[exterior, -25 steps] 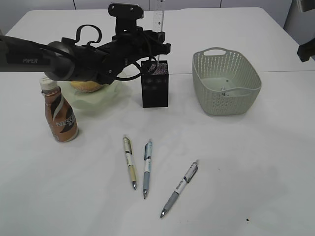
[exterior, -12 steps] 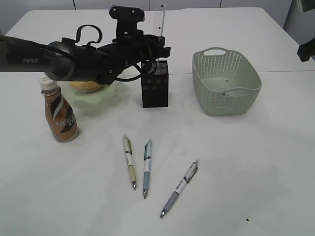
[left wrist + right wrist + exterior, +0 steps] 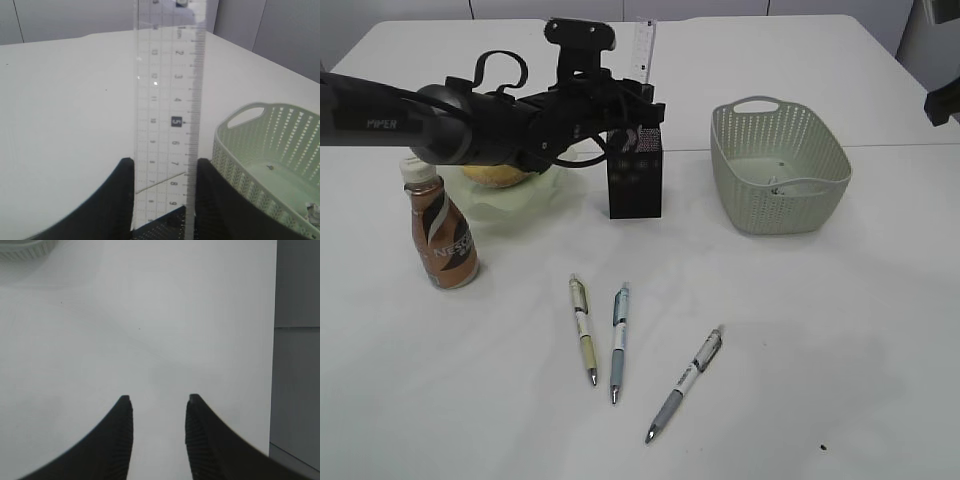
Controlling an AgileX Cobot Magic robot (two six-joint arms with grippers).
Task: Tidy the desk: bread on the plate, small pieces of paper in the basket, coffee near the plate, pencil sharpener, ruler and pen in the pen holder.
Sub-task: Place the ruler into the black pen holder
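One ruler [image 3: 167,115] stands upright, clamped between the left gripper's [image 3: 165,200] fingers above the pen holder [image 3: 635,170] near the bench's far edge, aligned for insertion. Right gripper [image 3: 157,435] fingers part-open, empty.

Left arm [image 3: 470,125] blocks the plate [image 3: 535,200]; the basket [image 3: 780,170] stands unobstructed.

White table [image 3: 840,330] (grey wall [image 3: 297,340] beyond)

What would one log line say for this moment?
left claw: holds ruler over holder | right claw: open, empty | pens: on table
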